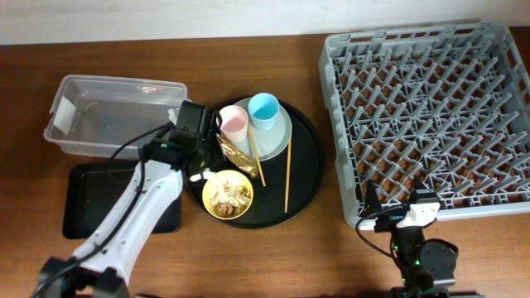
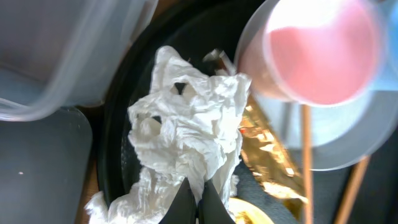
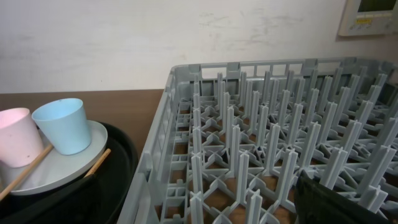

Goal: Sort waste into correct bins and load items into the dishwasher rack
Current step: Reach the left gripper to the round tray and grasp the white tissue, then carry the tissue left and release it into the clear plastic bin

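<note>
**Operator:** State the condition of the left fingers (image 2: 185, 200).

**Technician:** Clenched on the crumpled paper (image 2: 186, 118), pinching a thin fold at its near edge. The paper hangs above the round black tray (image 1: 306, 165), reaching over the rim, near the gold wrapper (image 2: 267, 155) and just beside the pink cup (image 2: 311, 53).

**Operator:** Why grip a fold and not the whole wad?

**Technician:** As a judgement, a crumpled sheet has no firm body. A thin fold fits between closed tips, and a straight lift can take the paper off without dragging the wrapper or tipping the cup.

**Operator:** Where should it go?

**Technician:** The clear box (image 1: 108, 116) stands on the tabletop just beyond the tray rim, and the flat black tray (image 1: 83, 194) is near it. Both allow a short carry. Which one takes paper cannot be told.

**Operator:** And the right fingers (image 3: 339, 199)?

**Technician:** Released, holding nothing, at the near edge of the rack (image 1: 431, 108) and well apart from the dishes, probably waiting for loading. Nothing is loaded yet: the blue cup (image 1: 265, 112), plate (image 1: 277, 136), yellow bowl (image 1: 228, 195) and chopsticks (image 1: 287, 174) are on the round tray
</note>
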You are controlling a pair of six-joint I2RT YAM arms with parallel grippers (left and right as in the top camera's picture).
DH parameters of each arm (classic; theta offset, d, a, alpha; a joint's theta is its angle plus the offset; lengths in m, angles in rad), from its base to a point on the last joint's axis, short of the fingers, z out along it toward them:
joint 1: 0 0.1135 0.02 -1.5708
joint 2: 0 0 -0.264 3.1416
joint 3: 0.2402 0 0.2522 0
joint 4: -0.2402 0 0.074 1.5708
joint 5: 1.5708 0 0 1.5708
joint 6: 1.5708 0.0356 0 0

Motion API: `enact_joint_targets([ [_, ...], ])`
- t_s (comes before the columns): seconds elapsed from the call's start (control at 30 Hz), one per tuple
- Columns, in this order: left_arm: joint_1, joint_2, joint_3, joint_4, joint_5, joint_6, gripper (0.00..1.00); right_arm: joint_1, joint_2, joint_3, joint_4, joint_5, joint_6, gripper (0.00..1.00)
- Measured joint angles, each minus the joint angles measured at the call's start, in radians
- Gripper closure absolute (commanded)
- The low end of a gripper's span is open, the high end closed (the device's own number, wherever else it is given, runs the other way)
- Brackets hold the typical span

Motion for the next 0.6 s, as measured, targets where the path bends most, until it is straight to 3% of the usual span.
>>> enact_joint_targets([
  [0.23, 0.010, -0.109, 0.016, 0.014, -0.061, 0.031, 0.99, 0.000, 0.000, 0.000, 0.000, 0.000, 0.000, 0.02],
  [0.6, 0.312, -0.104, 0.056, 0.371, -0.127, 0.079, 1.00, 0.000, 0.000, 0.000, 0.000, 0.000, 0.000, 0.02],
])
